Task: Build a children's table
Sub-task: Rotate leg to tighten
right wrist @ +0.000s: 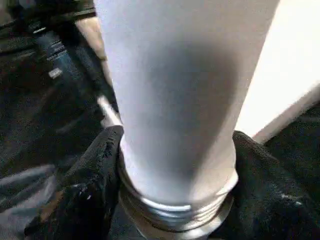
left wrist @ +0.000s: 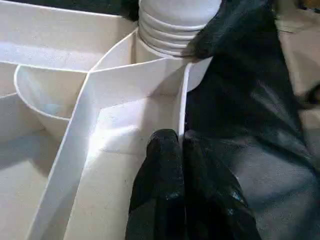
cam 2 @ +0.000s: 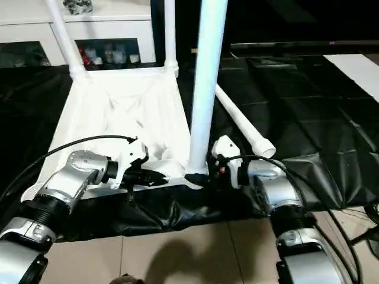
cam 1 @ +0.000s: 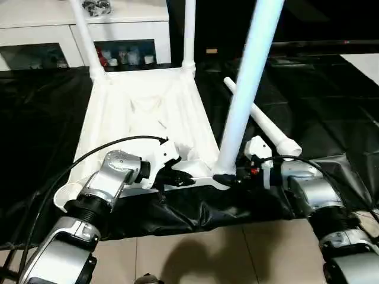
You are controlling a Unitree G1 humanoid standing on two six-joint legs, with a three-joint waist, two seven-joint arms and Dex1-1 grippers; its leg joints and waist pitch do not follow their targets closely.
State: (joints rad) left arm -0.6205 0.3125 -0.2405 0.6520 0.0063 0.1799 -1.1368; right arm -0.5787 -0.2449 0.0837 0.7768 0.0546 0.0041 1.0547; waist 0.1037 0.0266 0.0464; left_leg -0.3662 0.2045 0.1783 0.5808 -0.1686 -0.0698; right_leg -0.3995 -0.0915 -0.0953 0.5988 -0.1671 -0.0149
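Tabletop lies upside down on black sheeting. My left tool pinches its near rim wall. My right tool clamps the upright leg at the 5 o'clock corner socket. Spare leg lies at 3 o'clock.

The white plastic tabletop lies upside down on black sheeting, its ribbed underside facing up. Two white legs stand upright in the round sockets at its far corners. A third leg, a long tapered white tube, stands nearly upright at the near right corner, its threaded end sitting at the socket there. The fourth leg lies loose on the sheeting just beside the tabletop's right edge, its wider end pointing toward the near side.
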